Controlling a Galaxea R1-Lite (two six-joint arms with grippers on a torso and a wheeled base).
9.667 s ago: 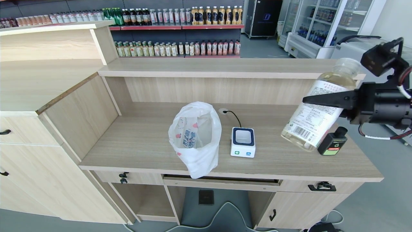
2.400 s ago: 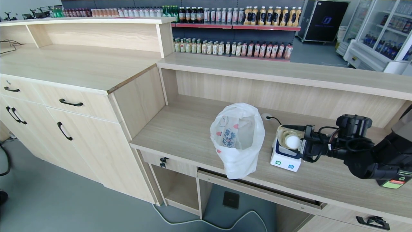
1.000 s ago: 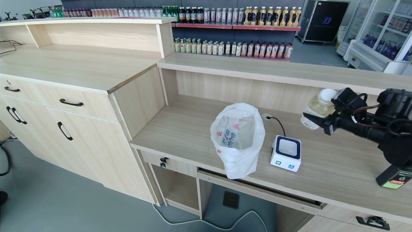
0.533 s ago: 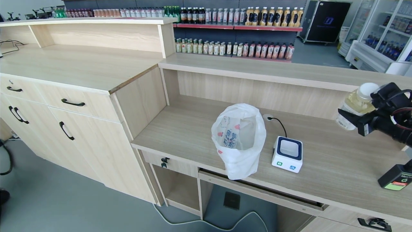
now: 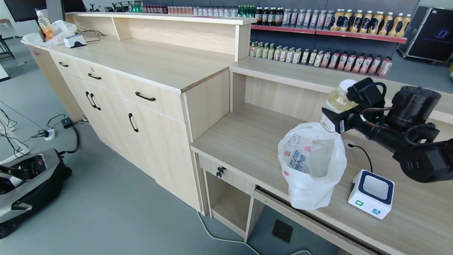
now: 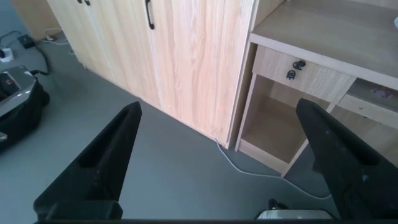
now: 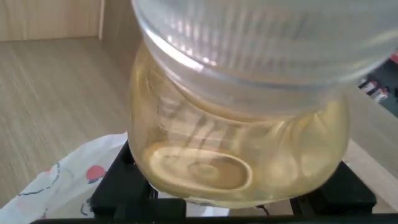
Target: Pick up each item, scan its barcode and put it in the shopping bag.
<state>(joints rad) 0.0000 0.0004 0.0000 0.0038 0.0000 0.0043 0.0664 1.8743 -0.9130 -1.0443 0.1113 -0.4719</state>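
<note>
Swung over from beyond the scanner (image 5: 371, 193), the right pincer (image 5: 334, 120) hangs just above the bag (image 5: 311, 170). It pinches a bottle (image 5: 338, 102), cap up.

Wooden counter (image 5: 244, 140) with shopping bag (image 5: 311, 187) and scanner (image 5: 371, 194)

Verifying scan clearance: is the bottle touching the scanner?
Apart. Head view: bottle, held in the right gripper, hangs above the shopping bag; open counter separates it from the scanner.
</note>
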